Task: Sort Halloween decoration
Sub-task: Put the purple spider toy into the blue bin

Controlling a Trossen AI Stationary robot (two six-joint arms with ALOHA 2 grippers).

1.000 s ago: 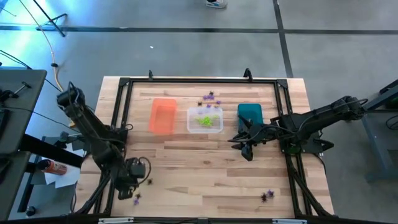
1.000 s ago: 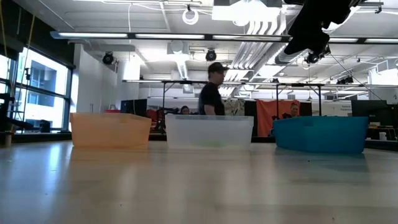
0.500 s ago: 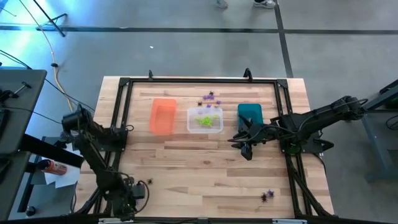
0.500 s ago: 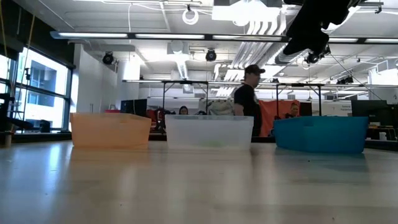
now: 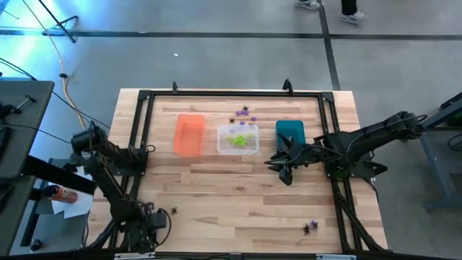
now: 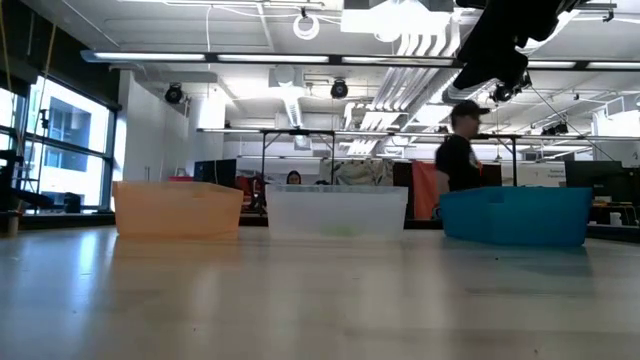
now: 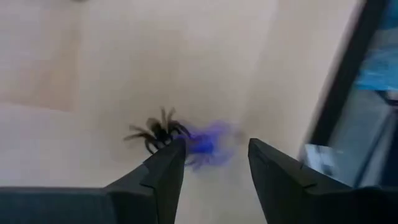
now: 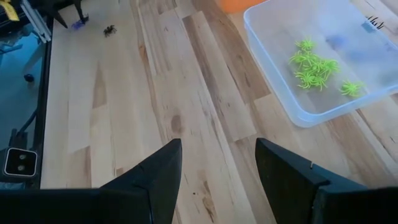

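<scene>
tabletop (image 5: 238, 195) is carrying three bins in a row, lime spiders (image 8: 314, 67) already lying in the clear bin (image 8: 292, 102). my right hand (image 8: 214, 165) is waiting near the teal bin (image 5: 290, 130), fingers apart, empty. my left hand (image 7: 211, 163) is hovering at the near left corner, fingers apart, over a purple spider (image 7: 208, 142) touching a black spider (image 7: 158, 132). risk i'm judging: closing here is catching both colours, or flicking one off the edge.
</scene>
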